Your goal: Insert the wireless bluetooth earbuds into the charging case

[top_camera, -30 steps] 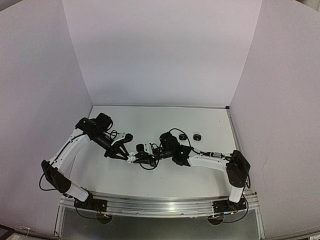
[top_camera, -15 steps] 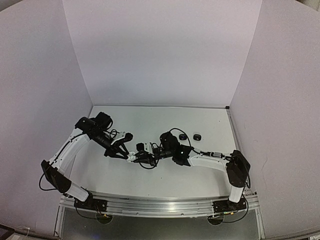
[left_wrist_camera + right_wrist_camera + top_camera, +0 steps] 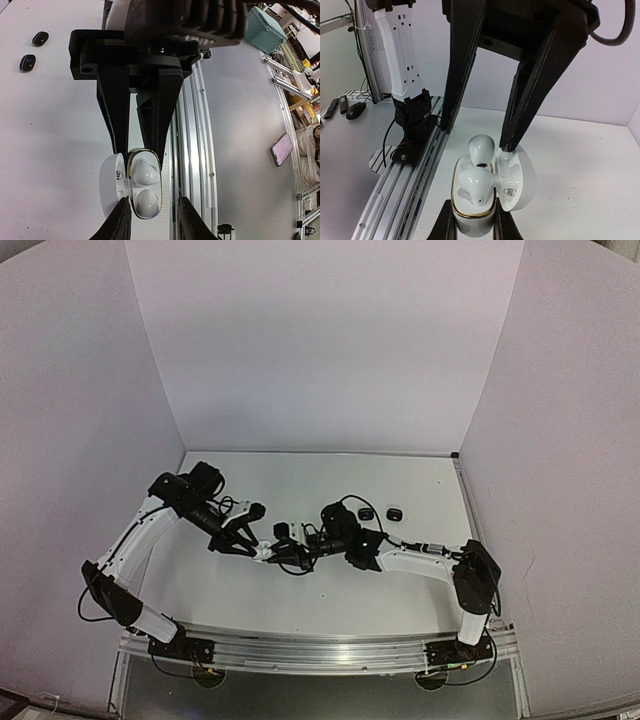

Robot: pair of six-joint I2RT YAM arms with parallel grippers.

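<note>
open case (image 3: 470, 222), two white buds (image 3: 477, 182) inside, clamped between the fingers of the right gripper (image 3: 473, 212); the left gripper (image 3: 152, 205) straddles it, fingers narrowly parted, apparently loose.

Mostly shiny plastic around here, as far as we can tell.
The rounded white plastic charging case (image 3: 517, 172) is glossy and smooth, with a thin gold metallic-looking rim (image 3: 454, 187), and the two white plastic earbuds (image 3: 477, 182) shine the same way; we see matt black plastic on the left gripper (image 3: 152, 220) and right gripper (image 3: 472, 225), a smooth matt white table (image 3: 50, 130), and a ribbed, brushed silver metal rail (image 3: 192, 125).
</note>
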